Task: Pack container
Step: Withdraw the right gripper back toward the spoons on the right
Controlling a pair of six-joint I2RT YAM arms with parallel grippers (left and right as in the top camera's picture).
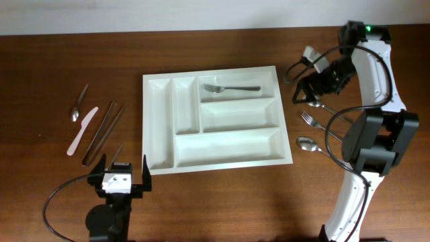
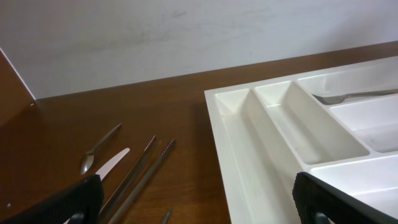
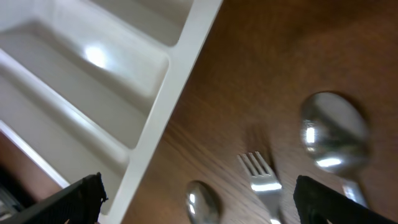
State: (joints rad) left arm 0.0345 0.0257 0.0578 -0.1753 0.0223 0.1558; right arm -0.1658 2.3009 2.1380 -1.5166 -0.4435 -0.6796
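The white five-compartment container (image 1: 218, 161) lies in the middle of the table. One fork (image 1: 228, 88) lies in its top long compartment and shows in the left wrist view (image 2: 354, 95). My left gripper (image 1: 125, 176) is open and empty, by the container's near left corner (image 2: 249, 155). My right gripper (image 1: 302, 91) is open and empty, above the table just right of the container (image 3: 155, 93). Under it lie a fork (image 3: 261, 174) and two spoons (image 3: 202, 202) (image 3: 329, 130).
Right of the container are a fork (image 1: 310, 121) and two spoons (image 1: 307, 143). Left of it lie a spoon (image 1: 77, 107), a white knife (image 1: 82, 130) and two long metal rods (image 1: 106, 128). These also show in the left wrist view (image 2: 143, 171).
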